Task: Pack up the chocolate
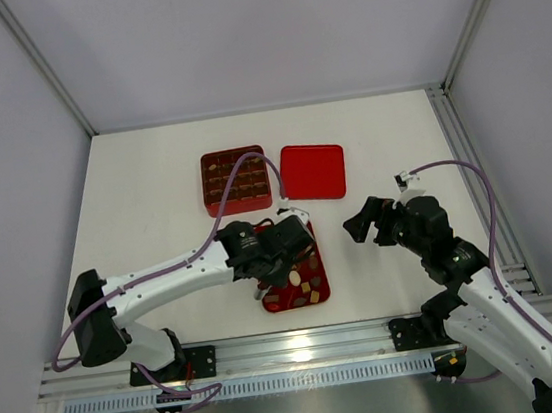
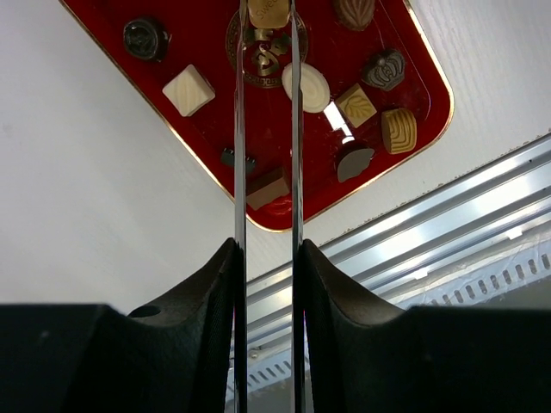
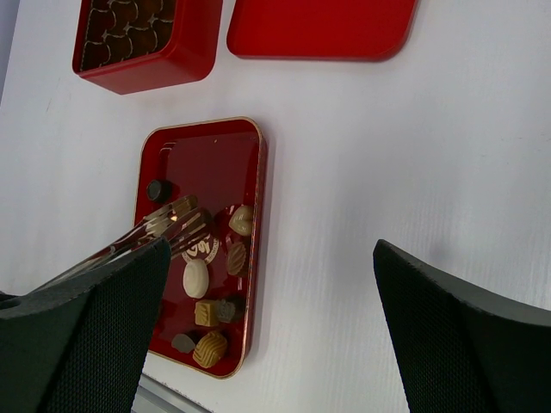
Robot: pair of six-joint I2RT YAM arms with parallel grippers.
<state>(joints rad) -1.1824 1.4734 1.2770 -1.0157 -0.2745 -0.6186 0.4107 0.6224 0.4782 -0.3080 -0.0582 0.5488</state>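
Tan and smooth, one chocolate (image 2: 270,12) is sitting between the thin metal blades of the left gripper (image 3: 193,215), which are closing over the glossy red tray (image 2: 215,138). Other pieces are lying loose on that tray: a cream square (image 2: 188,90), a white disc (image 2: 306,86) and a ridged tan oval (image 2: 399,130). Farther off, the red gridded box (image 1: 234,179) and the flat lid (image 1: 313,172) are resting side by side on the white tabletop (image 1: 152,181). The right gripper (image 1: 359,226) is hovering right of the tray, jaws wide apart.
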